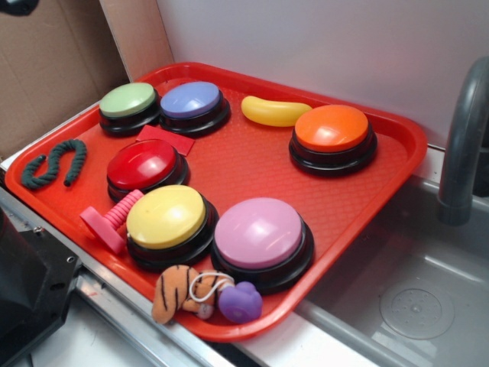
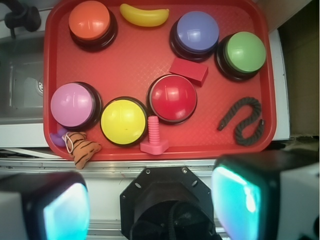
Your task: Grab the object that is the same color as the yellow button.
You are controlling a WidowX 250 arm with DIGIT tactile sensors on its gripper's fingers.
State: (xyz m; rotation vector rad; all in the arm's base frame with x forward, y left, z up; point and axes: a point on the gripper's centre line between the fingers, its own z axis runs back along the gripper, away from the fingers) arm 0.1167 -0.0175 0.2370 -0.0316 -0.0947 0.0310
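Observation:
The object, a small glossy yellow banana [image 1: 275,112] [image 2: 144,15], lies on the red tray [image 1: 244,164] [image 2: 135,60] at its far edge, between the orange and blue-purple buttons. The yellow button [image 1: 166,216] [image 2: 123,120] sits near the tray's front edge. In the wrist view my gripper [image 2: 150,200] is open, its two pads wide apart with nothing between them. It hangs high over the robot's black base, outside the tray's near edge and far from the banana. In the exterior view the gripper does not show.
The tray also holds orange [image 1: 331,128], blue-purple [image 1: 190,99], green [image 1: 127,100], red [image 1: 143,164] and pink [image 1: 258,232] buttons, a pink bolt [image 1: 111,222], a red block [image 1: 164,139], a green rope [image 1: 53,162], a tiger toy [image 1: 179,290] and a purple toy [image 1: 241,302]. A sink [image 1: 412,306] and faucet [image 1: 462,145] lie to the right.

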